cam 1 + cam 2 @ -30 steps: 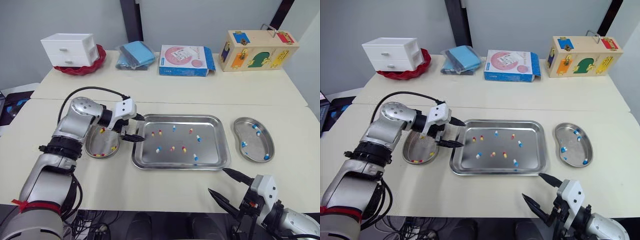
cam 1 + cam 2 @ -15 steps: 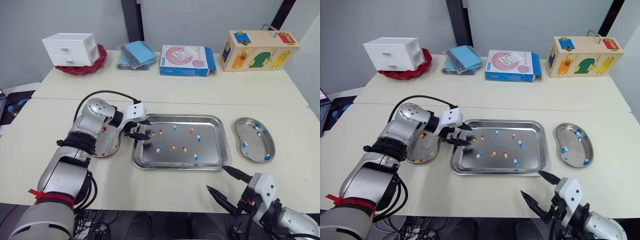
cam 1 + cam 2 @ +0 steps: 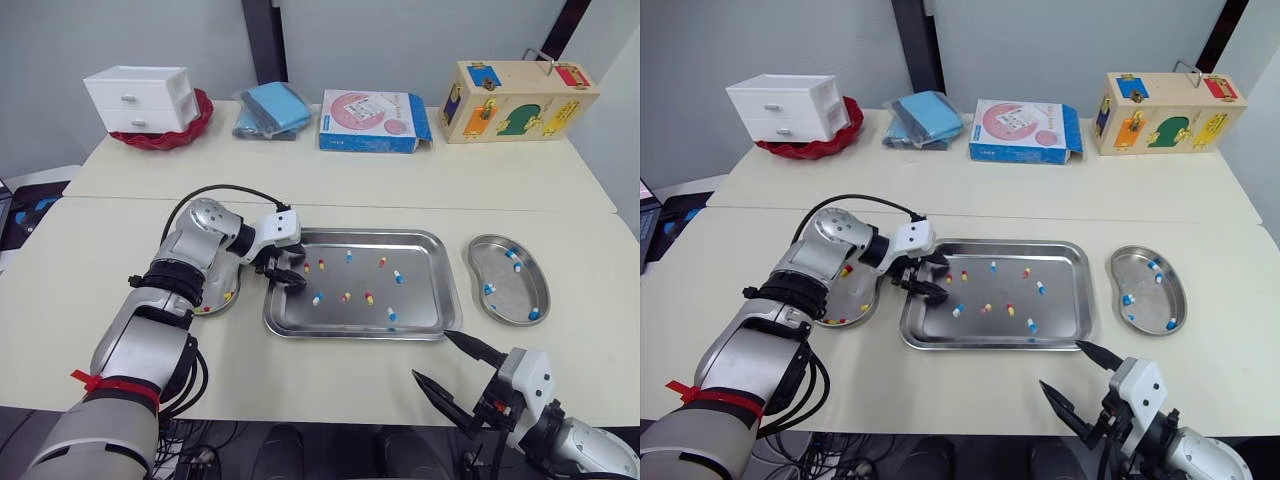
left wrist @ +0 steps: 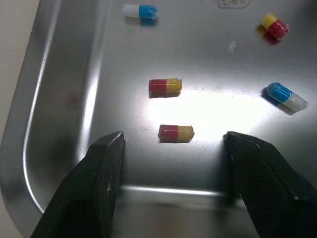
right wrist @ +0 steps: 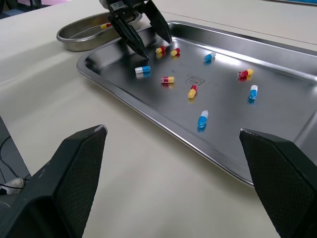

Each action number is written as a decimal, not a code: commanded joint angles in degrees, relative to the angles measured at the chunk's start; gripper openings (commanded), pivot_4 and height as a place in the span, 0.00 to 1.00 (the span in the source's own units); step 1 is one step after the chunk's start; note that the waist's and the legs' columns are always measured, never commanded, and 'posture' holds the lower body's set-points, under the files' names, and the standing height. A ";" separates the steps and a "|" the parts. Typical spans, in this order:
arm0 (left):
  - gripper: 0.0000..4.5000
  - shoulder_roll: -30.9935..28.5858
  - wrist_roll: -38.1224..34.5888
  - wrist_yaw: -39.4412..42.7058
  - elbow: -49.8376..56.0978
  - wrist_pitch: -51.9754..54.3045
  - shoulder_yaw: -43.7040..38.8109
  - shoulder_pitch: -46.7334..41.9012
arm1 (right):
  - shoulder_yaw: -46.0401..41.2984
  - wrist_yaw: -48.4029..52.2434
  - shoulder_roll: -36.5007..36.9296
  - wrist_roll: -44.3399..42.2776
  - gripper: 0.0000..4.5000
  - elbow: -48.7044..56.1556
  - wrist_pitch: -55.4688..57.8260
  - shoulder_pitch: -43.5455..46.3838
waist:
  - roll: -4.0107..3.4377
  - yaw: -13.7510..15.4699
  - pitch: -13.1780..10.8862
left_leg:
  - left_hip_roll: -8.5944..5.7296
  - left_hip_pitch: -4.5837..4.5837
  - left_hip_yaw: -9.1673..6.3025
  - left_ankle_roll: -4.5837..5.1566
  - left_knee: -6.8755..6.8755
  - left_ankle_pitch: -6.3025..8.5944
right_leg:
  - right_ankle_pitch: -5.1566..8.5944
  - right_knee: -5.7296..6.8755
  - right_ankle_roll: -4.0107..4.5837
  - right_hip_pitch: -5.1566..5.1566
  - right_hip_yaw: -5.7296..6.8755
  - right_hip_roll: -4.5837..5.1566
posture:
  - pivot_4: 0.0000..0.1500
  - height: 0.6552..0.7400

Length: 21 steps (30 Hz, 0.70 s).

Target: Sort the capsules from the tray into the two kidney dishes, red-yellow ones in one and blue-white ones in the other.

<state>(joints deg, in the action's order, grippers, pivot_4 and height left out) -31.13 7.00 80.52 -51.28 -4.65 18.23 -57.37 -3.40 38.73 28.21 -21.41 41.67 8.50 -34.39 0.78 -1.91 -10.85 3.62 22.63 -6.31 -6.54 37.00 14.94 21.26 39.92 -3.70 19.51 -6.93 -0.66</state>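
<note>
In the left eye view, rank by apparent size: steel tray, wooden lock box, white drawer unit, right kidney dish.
steel tray
wooden lock box
white drawer unit and right kidney dish: about alike; the drawers sit farther back, so unranked

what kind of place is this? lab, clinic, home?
Most likely a robotics test lab, not a clinic: a steel tray of capsules set out for sorting, plus a wooden latch box and white mini drawers behind it.

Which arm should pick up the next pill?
Left. The left gripper hangs open over the tray's left end, with a red-yellow capsule between its fingers, and the kidney dish of red-yellow ones lies beside it. The right gripper is open off the tray, by the table's front edge.
</note>
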 commanded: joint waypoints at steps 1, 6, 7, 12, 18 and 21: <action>0.75 0.45 0.68 -0.29 0.15 -0.97 0.01 -1.02 | -0.12 0.02 -0.04 0.22 1.00 0.63 -1.71 -0.40 | 0.00 0.00 0.00 | 0.00 0.00 0.00 0.00 0.00 0.00 | 0.00 0.00 0.00 0.00 0.00 0.00 | 1.00 1.00; 0.48 0.91 0.89 -0.56 0.16 -1.35 -0.10 -1.01 | 0.18 -0.25 -0.01 0.29 1.00 0.44 -1.83 -0.41 | 0.00 0.00 0.00 | 0.00 0.00 0.00 -0.01 0.01 -0.01 | 0.00 0.01 0.00 -0.01 0.00 0.00 | 1.00 1.00; 0.40 0.95 1.02 -0.68 0.11 -1.42 -0.10 -1.03 | 0.21 -0.29 -0.03 0.31 1.00 0.42 -1.82 -0.41 | 0.00 0.01 0.00 | 0.00 0.00 0.00 -0.01 0.02 -0.01 | 0.00 0.02 0.00 -0.01 0.00 0.00 | 1.00 1.00; 0.27 0.91 1.19 -0.49 0.18 -1.05 -0.17 -0.91 | 0.71 -0.33 -0.21 0.71 1.00 0.17 -2.20 -1.01 | 0.01 0.01 0.00 | 0.00 -0.01 0.00 -0.01 0.02 -0.01 | 0.00 0.03 0.00 -0.01 0.00 0.00 | 1.00 1.00; 0.27 0.82 1.59 -0.14 0.48 -0.90 0.15 -0.44 | 0.91 -0.37 -0.36 0.99 1.00 -0.23 -2.58 -1.07 | 0.01 0.01 0.01 | 0.00 -0.02 0.00 -0.01 0.02 -0.01 | 0.00 0.04 0.00 -0.02 0.00 0.00 | 1.00 1.00; 0.27 0.86 1.74 -0.04 0.51 -0.68 0.26 -0.40 | 0.95 -0.40 -0.27 1.07 1.00 -0.48 -2.76 -1.06 | 0.01 0.00 0.01 | 0.00 -0.02 0.00 -0.01 0.02 -0.01 | 0.00 0.04 0.00 -0.02 0.00 0.00 | 1.00 1.00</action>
<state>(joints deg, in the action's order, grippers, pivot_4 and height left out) -29.97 7.90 80.50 -51.33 -5.44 18.17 -57.40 -2.22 38.46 28.09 -20.21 40.24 6.92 -35.10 0.79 -1.91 -10.84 3.62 22.60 -6.32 -6.55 37.03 14.93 21.26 39.97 -3.71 19.49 -6.93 -0.66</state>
